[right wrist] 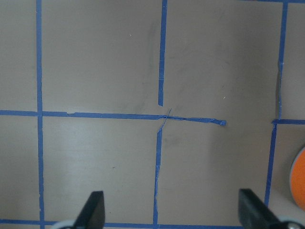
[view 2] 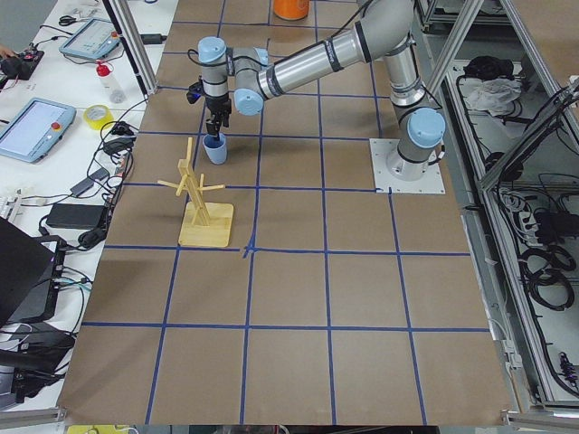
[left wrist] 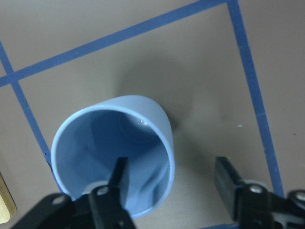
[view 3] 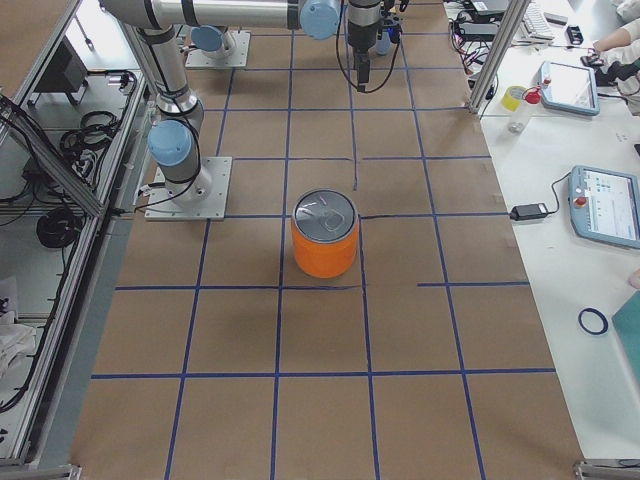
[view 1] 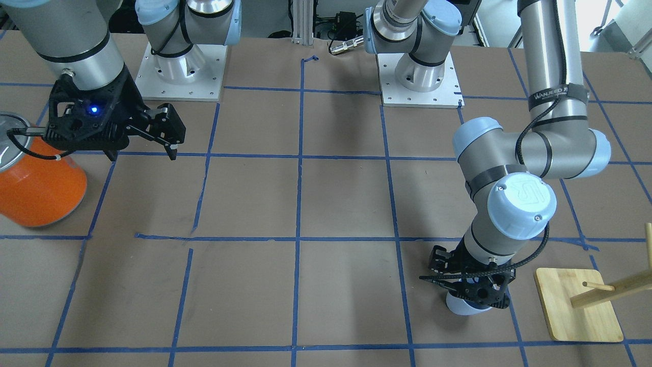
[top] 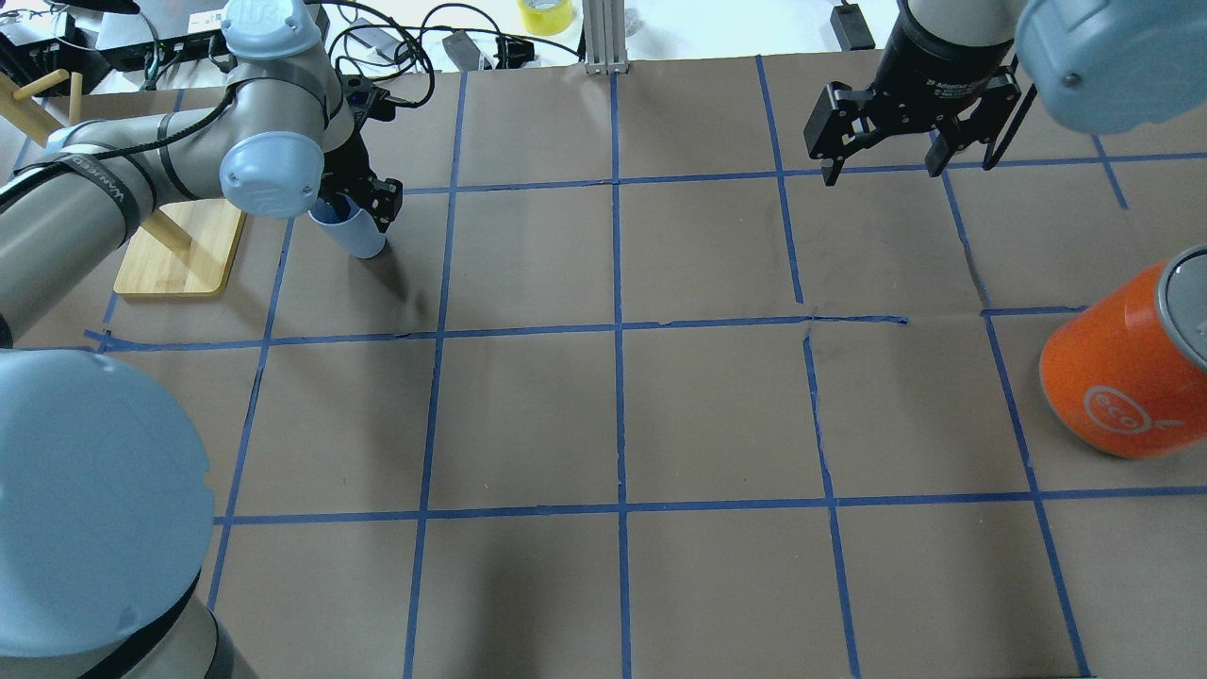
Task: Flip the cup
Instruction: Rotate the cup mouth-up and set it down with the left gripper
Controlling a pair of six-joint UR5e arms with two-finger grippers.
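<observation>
The small pale blue cup (left wrist: 112,157) stands on the table with its mouth up toward the left wrist camera. It also shows in the overhead view (top: 354,234) and the front view (view 1: 464,307). My left gripper (left wrist: 171,167) is open and low over it, with one finger above the cup's mouth and the other outside, clear of the wall. In the overhead view the left gripper (top: 363,203) partly hides the cup. My right gripper (top: 882,168) is open and empty, high above the table's far right.
A large orange canister (top: 1122,377) with a silver top stands at the right, below the right gripper. A wooden peg rack on a bamboo base (top: 179,253) stands just left of the cup. Blue tape lines grid the brown table (top: 613,415).
</observation>
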